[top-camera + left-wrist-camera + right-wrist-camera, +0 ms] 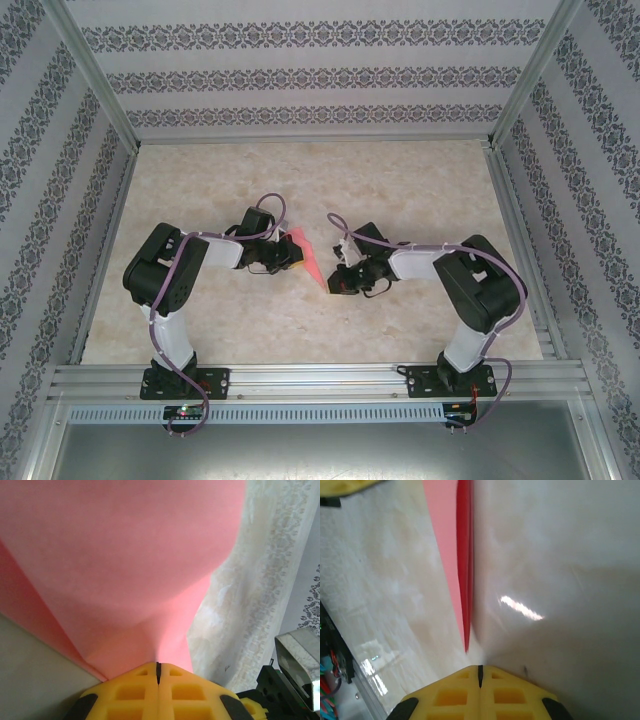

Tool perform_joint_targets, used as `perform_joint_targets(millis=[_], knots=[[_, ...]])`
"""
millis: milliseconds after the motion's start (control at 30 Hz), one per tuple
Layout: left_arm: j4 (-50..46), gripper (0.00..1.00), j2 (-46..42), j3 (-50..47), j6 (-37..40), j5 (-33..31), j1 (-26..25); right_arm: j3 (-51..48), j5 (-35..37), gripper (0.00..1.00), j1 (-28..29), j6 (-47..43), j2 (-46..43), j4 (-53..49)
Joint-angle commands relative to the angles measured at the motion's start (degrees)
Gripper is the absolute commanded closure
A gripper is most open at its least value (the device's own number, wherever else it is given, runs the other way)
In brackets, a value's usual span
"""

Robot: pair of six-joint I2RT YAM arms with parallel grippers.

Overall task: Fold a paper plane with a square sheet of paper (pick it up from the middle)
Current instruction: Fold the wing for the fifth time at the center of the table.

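A: Right, your left gripper (288, 258) is pinching the side of the paper plane (308, 258), near the middle of its length. Its yellow fingers (125, 695) are pressed together, and the pink paper comes straight out of the seam between them

B: And your right gripper (335, 284) is pressed shut on nothing. From its wrist camera the tip stops just short of its fingers (520, 695), a little left of the seam

A: The paper plane sits between your two arms, over the middle of the table (420, 190). I cannot tell whether its tip touches the surface

B: As I read it, you are about to go to the middle of the plane with the right gripper, beside the left one. Keep those jaws shut, and come in along the plane's length, not across it, so you do not bend the tip

A: Hold the left pinch firm while you do it. Paper this thin will likely buckle if you push the two ends together

B: Mind the direction. From above, the long axis runs on a diagonal from the left gripper toward the right one. The narrow tip aims at your right gripper and the near edge, and the broad end lies back at the left

A: So line the right fingers up with that diagonal and bring them to the middle
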Motion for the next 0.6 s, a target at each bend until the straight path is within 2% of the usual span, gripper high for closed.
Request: perform_joint_targets(millis=[0, 167, 333, 567], knots=[[-7.52, 1.00, 2.79, -1.14, 1.58, -6.66, 0.44, 0.87, 1.50, 1.00, -0.15, -1.01, -2.66, -5.57], [-7.08, 1.00, 2.95, -0.97, 1.70, -5.94, 0.53, 6.25, 1.84, 1.00, 1.08, 1.34, -1.36, -0.71], [-6.73, 1.00, 3.13, -0.17, 1.88, -4.72, 0.41, 12.30, 3.69, 1.00, 2.65, 3.17, 4.11, 2.28], [-6.58, 1.00, 2.81, 1.52, 2.39, -2.91, 0.43, 14.26, 5.46, 1.00, 2.15, 2.79, 9.00, 2.63]])
